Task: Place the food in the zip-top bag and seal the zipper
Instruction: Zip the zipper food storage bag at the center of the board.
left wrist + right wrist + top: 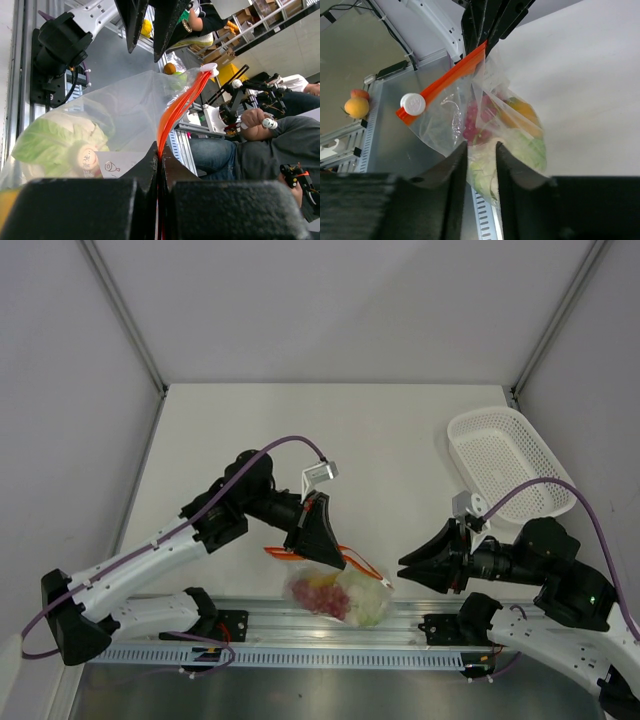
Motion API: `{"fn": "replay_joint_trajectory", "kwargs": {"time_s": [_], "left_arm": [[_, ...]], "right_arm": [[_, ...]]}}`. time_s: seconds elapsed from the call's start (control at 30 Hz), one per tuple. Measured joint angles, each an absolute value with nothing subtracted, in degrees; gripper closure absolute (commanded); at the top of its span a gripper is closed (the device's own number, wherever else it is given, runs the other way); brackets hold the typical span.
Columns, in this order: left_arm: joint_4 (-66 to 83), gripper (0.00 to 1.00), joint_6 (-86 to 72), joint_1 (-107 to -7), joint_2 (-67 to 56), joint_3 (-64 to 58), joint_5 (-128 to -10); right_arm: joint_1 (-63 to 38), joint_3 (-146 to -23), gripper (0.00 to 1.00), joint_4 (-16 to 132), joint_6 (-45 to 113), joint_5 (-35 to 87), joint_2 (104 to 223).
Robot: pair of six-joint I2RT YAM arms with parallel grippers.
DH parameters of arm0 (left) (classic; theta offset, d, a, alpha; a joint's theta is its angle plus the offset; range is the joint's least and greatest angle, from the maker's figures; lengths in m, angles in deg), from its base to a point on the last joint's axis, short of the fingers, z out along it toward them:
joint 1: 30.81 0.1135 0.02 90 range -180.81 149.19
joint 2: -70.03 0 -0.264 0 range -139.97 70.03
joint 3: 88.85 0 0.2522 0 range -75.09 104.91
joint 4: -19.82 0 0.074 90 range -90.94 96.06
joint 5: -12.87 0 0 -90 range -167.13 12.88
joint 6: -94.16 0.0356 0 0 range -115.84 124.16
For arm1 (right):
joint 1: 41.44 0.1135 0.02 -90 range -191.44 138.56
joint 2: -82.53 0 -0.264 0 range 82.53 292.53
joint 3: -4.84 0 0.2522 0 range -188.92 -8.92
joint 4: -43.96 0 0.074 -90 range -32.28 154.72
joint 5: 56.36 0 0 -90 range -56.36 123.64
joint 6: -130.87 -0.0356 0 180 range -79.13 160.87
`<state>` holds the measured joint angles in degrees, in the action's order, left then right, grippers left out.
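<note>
Where the top camera looks down, my left gripper is clamped on the zipper of the zip-top bag, which has the food inside and hangs in the air over the near edge of the table, with my right gripper near its other end. My left wrist view shows those jaws pressed tight on the orange strip, beside the green piece. My right wrist view shows my right fingers narrowly apart with bag plastic beyond their tips; whether they touch it I cannot tell.
</note>
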<state>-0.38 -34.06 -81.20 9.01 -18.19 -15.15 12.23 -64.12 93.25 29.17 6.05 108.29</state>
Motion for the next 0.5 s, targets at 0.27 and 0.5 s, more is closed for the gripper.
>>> {"fn": "replay_joint_trajectory", "kwargs": {"time_s": [0.27, 0.5], "left_arm": [[3.9, 0.99, -36.9, -80.4, 10.1, -19.8, -13.6], [6.9, 1.0, -39.2, -79.8, 9.7, -20.0, -12.4]], "right_arm": [[12.2, -63.1, 0.57, 91.4, 29.0, 4.2, 106.6], [12.2, -62.4, 0.5, 87.5, 27.8, 0.6, 107.7]]}}
